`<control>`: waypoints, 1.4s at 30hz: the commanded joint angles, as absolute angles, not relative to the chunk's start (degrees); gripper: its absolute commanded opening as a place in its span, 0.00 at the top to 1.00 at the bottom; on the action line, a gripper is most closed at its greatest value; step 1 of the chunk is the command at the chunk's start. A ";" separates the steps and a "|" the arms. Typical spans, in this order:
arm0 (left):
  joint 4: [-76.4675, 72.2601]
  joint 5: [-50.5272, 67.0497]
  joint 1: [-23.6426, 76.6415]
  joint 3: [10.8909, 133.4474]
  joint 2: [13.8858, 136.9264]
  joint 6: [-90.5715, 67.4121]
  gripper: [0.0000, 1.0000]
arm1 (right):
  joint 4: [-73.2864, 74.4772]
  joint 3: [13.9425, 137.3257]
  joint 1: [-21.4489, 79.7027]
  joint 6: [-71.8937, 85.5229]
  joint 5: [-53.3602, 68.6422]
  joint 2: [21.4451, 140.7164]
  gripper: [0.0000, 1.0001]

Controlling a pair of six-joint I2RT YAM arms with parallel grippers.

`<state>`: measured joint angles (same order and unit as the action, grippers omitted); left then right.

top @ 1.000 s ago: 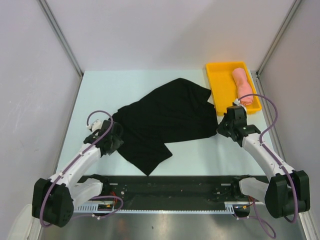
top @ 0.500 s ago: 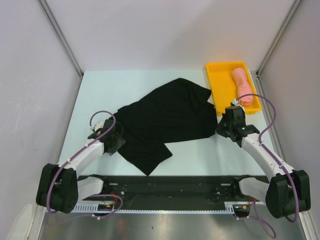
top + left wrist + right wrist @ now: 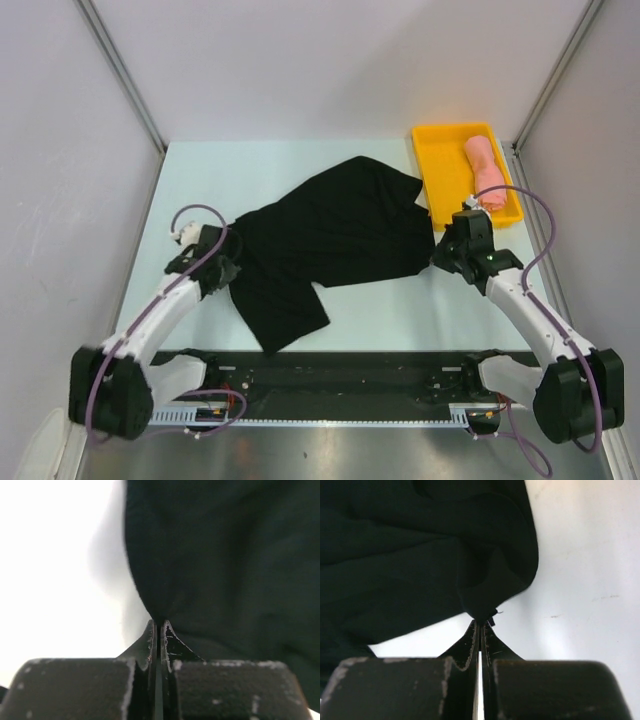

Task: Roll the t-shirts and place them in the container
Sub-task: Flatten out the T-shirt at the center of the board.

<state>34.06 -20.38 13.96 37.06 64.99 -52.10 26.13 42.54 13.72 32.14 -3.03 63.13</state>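
The black t-shirt [image 3: 335,235] lies crumpled across the middle of the pale table. My left gripper [image 3: 232,268] is shut on its left edge, and the cloth [image 3: 225,560] bunches right at the pinched tips [image 3: 158,622]. At the shirt's right edge my right gripper [image 3: 438,256] is shut on a fold of the black cloth [image 3: 420,555], the tips [image 3: 480,621] pressed together. The salmon-pink rolled t-shirt [image 3: 484,172] lies in the yellow tray.
The yellow tray [image 3: 440,170] stands at the table's back right corner, just behind my right gripper. Grey walls with metal posts [image 3: 120,70] enclose the table on three sides. The black base rail [image 3: 330,375] runs along the near edge.
My left gripper shut on the shirt's left edge and drew it left and back. The shirt's lower flap shifted left with it. The right gripper kept its hold and barely moved.
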 commanded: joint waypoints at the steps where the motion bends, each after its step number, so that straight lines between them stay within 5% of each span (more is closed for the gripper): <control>1: 40.50 -26.89 13.54 51.63 52.49 -41.61 1.00 | 27.15 48.95 13.71 34.27 -2.20 56.17 1.00; 12: 48.69 -25.48 13.54 91.10 40.35 -26.64 1.00 | 32.96 70.56 12.57 38.49 -4.65 41.05 1.00; 19: 46.06 -25.84 13.54 104.75 43.93 -24.26 1.00 | 32.00 83.13 12.57 37.44 -6.85 40.16 1.00; 31: 25.00 -26.45 13.45 112.84 65.11 -18.55 1.00 | 11.18 87.10 12.74 37.27 -3.78 61.33 1.00; 42: 17.41 -10.21 0.18 147.66 96.85 -29.17 1.00 | -7.12 107.65 13.45 34.81 -3.08 87.35 1.00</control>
<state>25.76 -18.15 4.29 137.71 96.14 -23.14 4.36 95.92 13.08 37.21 -2.85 85.67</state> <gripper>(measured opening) 0.012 0.010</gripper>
